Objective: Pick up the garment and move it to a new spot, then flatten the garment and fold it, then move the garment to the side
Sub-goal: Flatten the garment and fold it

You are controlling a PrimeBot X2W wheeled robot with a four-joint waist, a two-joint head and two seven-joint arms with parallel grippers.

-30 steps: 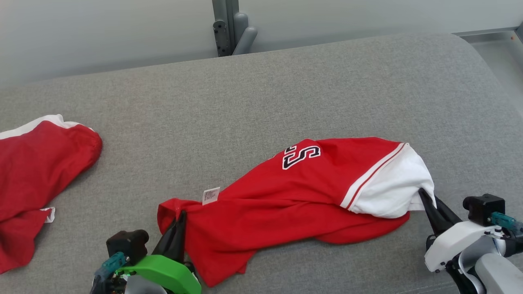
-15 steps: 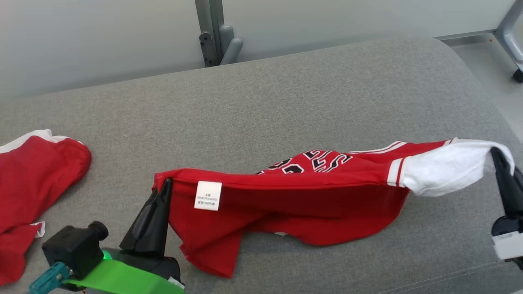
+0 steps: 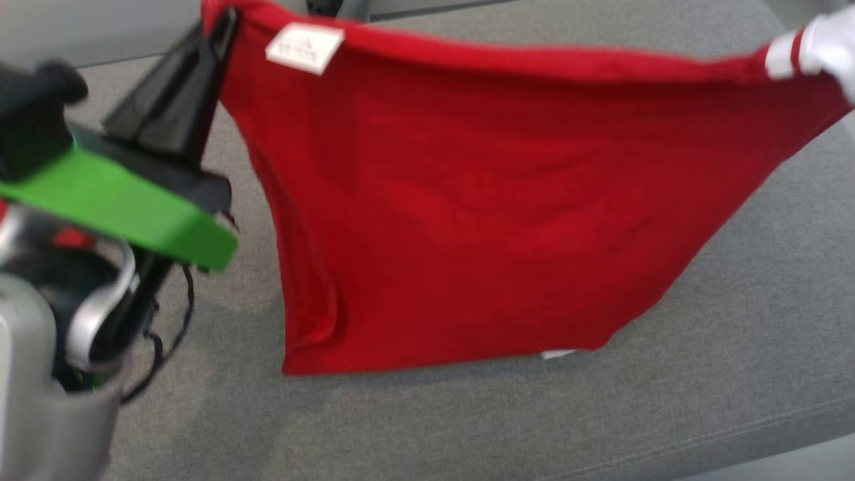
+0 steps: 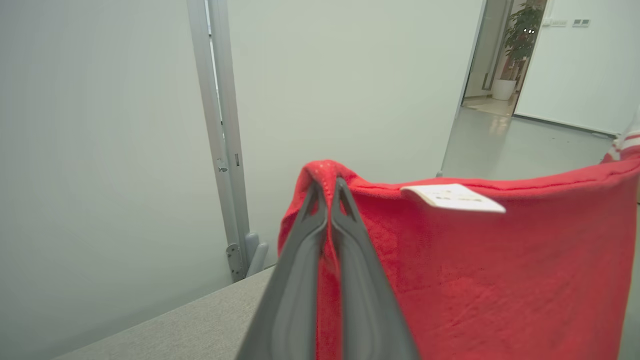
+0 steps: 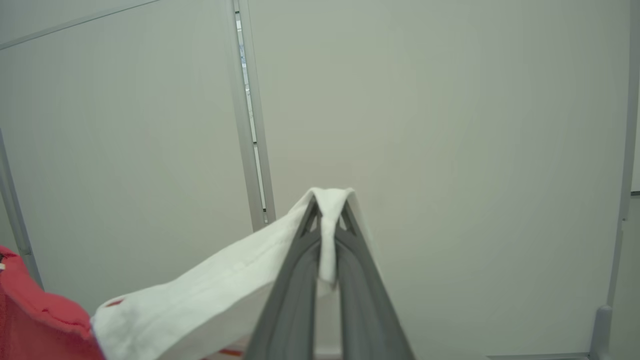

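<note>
Soft, even light is spread over the scene; no glare is seen on the cloth. The head view is smeared by motion: the left gripper (image 3: 226, 20) and the green bracket (image 3: 133, 207) below it are blurred, and the print on the label (image 3: 304, 47) just right of the fingertips cannot be read. A faint, soft-edged shadow is cast on the cushion (image 3: 735, 300) under the garment (image 3: 467, 200). The left wrist view is sharper; only the finger bases at the bottom edge are softened. Far right of those fingers a brighter doorway (image 4: 500, 65) is seen, with sheen on the floor (image 4: 500, 125). Beyond the right gripper (image 5: 327, 197) the wall (image 5: 450, 125) is lit flatly, and the garment's white end is bright but not washed out.
</note>
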